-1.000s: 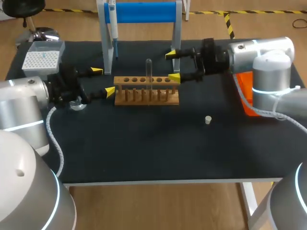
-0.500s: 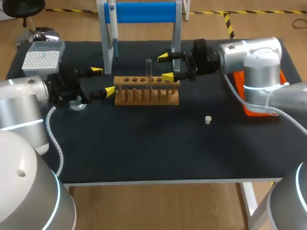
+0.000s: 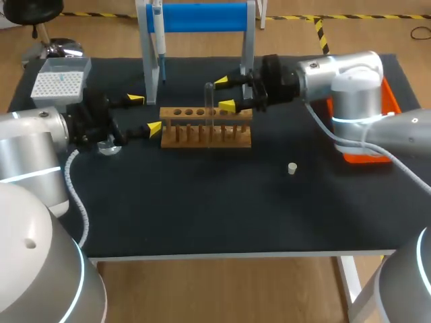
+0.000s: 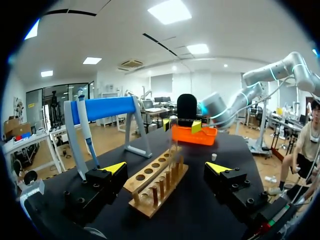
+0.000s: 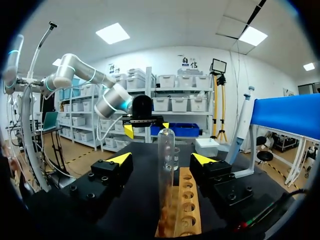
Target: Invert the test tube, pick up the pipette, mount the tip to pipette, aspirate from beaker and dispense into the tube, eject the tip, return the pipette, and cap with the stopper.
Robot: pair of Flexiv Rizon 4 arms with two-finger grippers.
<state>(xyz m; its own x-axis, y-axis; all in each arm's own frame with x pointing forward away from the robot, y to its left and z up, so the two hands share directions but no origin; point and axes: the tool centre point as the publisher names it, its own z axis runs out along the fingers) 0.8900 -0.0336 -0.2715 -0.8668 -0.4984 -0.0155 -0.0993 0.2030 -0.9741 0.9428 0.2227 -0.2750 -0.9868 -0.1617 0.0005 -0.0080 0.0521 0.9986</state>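
The test tube (image 3: pixel 209 108) stands upright in a middle hole of the wooden rack (image 3: pixel 205 128). Its long axis is vertical, with the rounded closed end pointing up and the lower end sunk in the rack. The rack lies lengthwise across the black surface (image 3: pixel 202 208), its row of holes running from one arm toward the other. The right jaws come in level from the rack's right end. They are spread wide apart, and the tube's top sits just ahead of their yellow tips and is not touched. In the right wrist view the tube (image 5: pixel 165 170) rises between the two fingers with clear gaps on both sides. The left jaws are also wide apart and hold nothing. They are level at the rack's left end, and the left wrist view looks straight down the rack (image 4: pixel 157 182) to the faint tube (image 4: pixel 173 145). Behind the rack stands a blue-topped stand (image 3: pixel 202 17) with the pipette (image 3: pixel 158 37) hanging tip-down at its left leg. A white tip box (image 3: pixel 60 82) sits at the far left corner. An orange tray (image 3: pixel 363 151) lies under the right arm, and the small pale stopper (image 3: pixel 292 168) sits alone, well apart from the rack.
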